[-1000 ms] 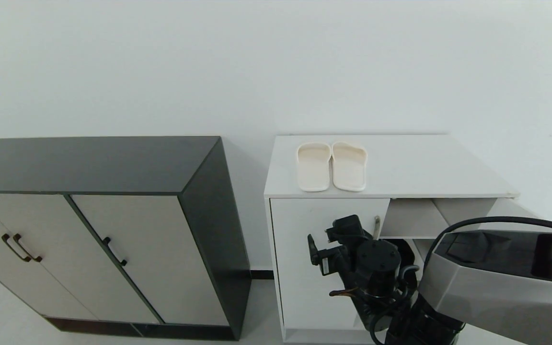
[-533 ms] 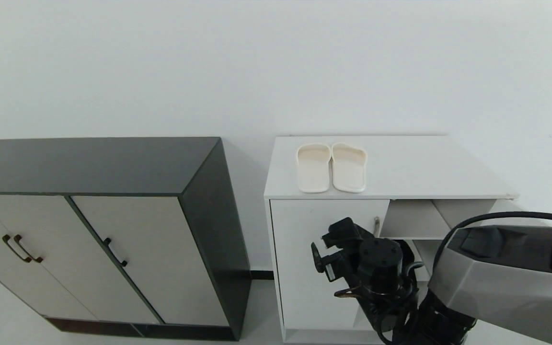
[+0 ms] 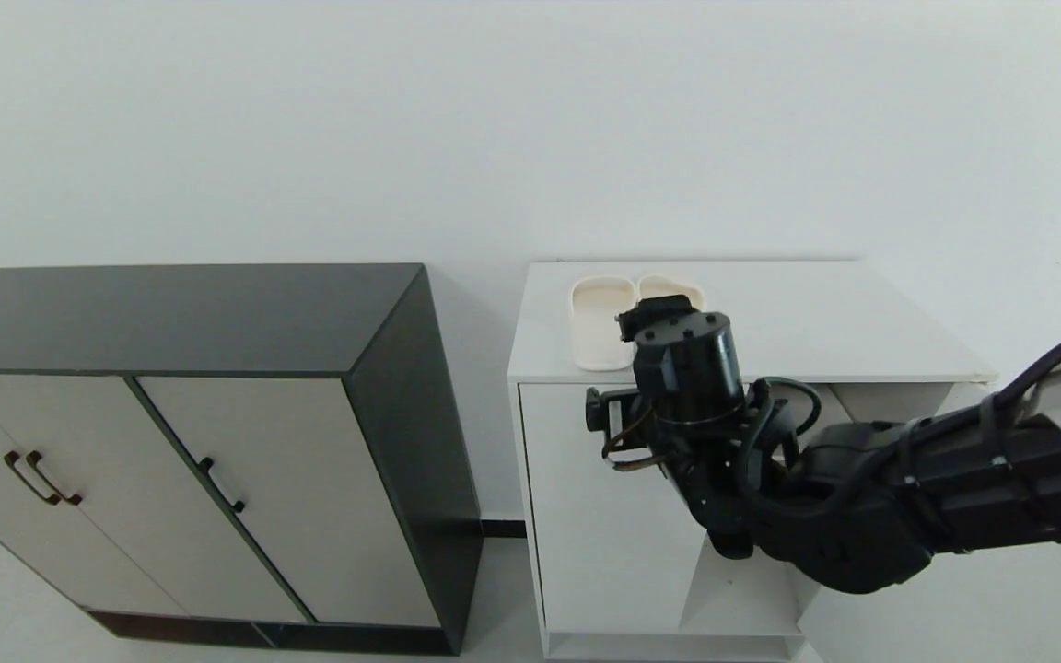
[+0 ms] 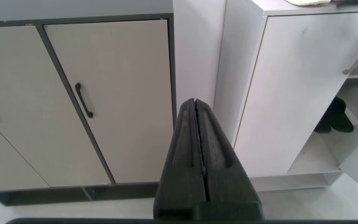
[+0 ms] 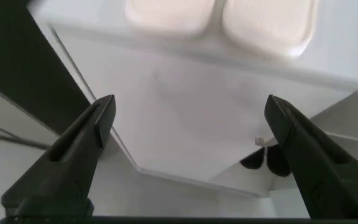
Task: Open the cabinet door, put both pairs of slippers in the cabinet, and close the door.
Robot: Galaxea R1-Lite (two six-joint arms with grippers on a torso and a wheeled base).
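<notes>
Your right gripper [image 5: 190,106] hangs fingers apart near the cream slippers [image 3: 600,327] atop the white cabinet [image 3: 577,497]; left gripper [image 4: 196,107] pressed together.

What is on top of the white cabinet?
A pair of cream slippers lies side by side on the white cabinet, near its front edge. In the head view the right arm covers most of one slipper; the right wrist view shows both past the open right end effector.
</notes>
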